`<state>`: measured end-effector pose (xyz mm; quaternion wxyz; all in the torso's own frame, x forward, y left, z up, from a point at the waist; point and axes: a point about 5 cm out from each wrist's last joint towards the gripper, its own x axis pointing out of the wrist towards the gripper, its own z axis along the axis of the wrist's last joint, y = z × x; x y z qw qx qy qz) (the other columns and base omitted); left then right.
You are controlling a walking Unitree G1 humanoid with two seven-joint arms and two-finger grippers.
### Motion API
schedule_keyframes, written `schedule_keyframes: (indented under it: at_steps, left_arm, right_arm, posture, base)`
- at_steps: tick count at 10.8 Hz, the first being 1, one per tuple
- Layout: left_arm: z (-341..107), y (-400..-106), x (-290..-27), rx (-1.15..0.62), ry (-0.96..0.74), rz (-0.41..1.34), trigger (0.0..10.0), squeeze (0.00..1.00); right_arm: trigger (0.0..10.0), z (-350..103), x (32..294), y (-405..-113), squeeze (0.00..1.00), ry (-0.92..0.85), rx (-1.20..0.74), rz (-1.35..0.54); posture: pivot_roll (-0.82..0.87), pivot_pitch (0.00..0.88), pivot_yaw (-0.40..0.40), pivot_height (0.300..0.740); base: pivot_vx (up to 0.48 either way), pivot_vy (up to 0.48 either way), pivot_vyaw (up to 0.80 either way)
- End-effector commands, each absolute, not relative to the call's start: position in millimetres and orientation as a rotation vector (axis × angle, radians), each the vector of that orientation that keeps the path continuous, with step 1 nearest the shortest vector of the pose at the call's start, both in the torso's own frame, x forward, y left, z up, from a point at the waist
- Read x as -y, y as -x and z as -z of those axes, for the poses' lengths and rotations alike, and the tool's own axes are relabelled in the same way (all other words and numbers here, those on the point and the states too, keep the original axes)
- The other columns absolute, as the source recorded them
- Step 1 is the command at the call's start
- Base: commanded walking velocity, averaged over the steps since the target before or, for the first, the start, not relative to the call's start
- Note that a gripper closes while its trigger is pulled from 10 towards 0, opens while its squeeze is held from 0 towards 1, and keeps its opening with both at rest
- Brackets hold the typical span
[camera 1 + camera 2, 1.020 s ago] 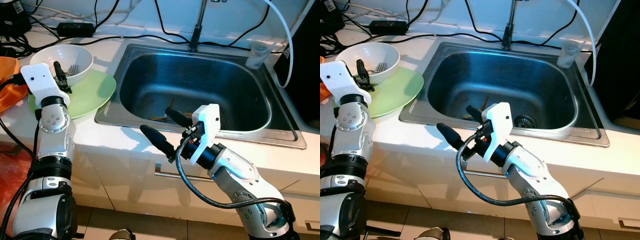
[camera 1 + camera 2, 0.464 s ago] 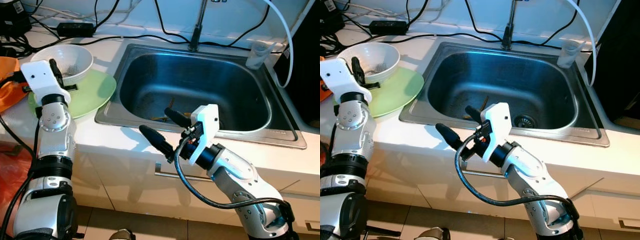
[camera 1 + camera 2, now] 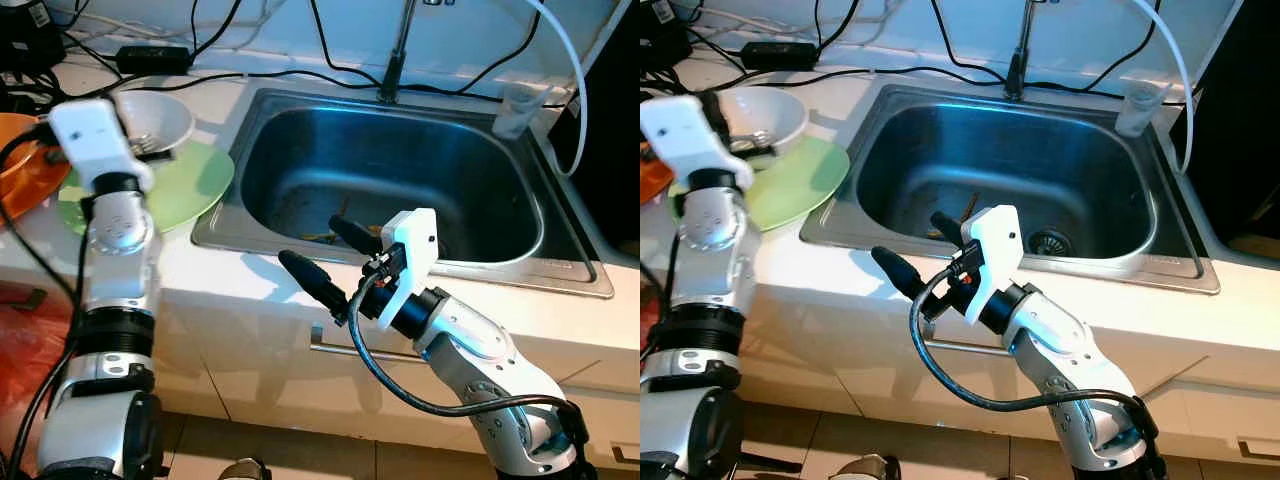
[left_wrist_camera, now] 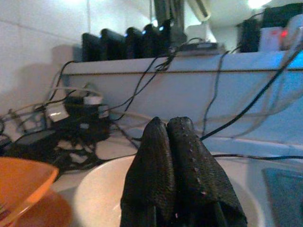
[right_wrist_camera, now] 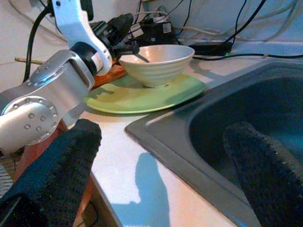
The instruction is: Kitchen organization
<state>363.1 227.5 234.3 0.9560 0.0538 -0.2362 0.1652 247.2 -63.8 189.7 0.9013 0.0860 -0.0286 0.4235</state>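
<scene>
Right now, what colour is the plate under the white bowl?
Light green. The plate under the bowl shows best in the right wrist view.

A white ribbed bowl [image 5: 155, 64] stands upright on a pale green plate [image 5: 142, 98] beside the sink.

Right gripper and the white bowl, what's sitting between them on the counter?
Between the right gripper and the white bowl lie the green plate under the bowl, bare counter, and the sink corner, seen in the right wrist view.
</scene>
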Motion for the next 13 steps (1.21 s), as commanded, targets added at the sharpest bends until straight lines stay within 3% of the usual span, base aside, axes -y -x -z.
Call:
schedule_keyframes:
  at_steps: [1, 4, 6, 7, 10, 13]
  left_arm:
    - [-236, -364, -219, 0.485, -0.139, -0.298, 0.0, 0.0]
    - [-245, -363, -203, 0.535, -0.169, -0.238, 0.0, 0.0]
    - [-244, -365, -183, 0.522, -0.095, -0.124, 0.0, 0.0]
    - [-245, -364, -178, 0.529, -0.089, -0.102, 0.0, 0.0]
    - [-248, -363, -172, 0.539, -0.092, -0.075, 0.0, 0.0]
    - [-255, -361, -182, 0.56, -0.152, -0.151, 0.0, 0.0]
  right_arm:
    - [10.0, -190, 64, -248, 0.0, -0.17, 0.062, -0.876]
    - [10.0, -190, 64, -248, 0.0, -0.173, 0.061, -0.873]
    - [10.0, -190, 64, -248, 0.0, -0.17, 0.063, -0.864]
    - [10.0, -187, 72, -253, 0.0, -0.113, 0.045, -0.772]
    - [10.0, -191, 87, -259, 0.0, -0.124, 0.068, -0.668]
    - [10.0, -192, 88, -261, 0.0, -0.121, 0.076, -0.655]
  posture:
    - [0.05, 0.07, -0.023, 0.74]
    - [0.05, 0.073, -0.022, 0.74]
    - [0.05, 0.072, -0.018, 0.74]
    - [0.04, 0.073, -0.015, 0.74]
    - [0.03, 0.074, 0.0, 0.74]
    - [0.04, 0.076, -0.003, 0.74]
  base:
    - [0.0, 0.0, 0.0]
    - [0.0, 0.0, 0.0]
    - [0.0, 0.0, 0.0]
    - [0.0, 0.0, 0.0]
    - [0.0, 0.0, 0.0]
    - [0.0, 0.0, 0.0]
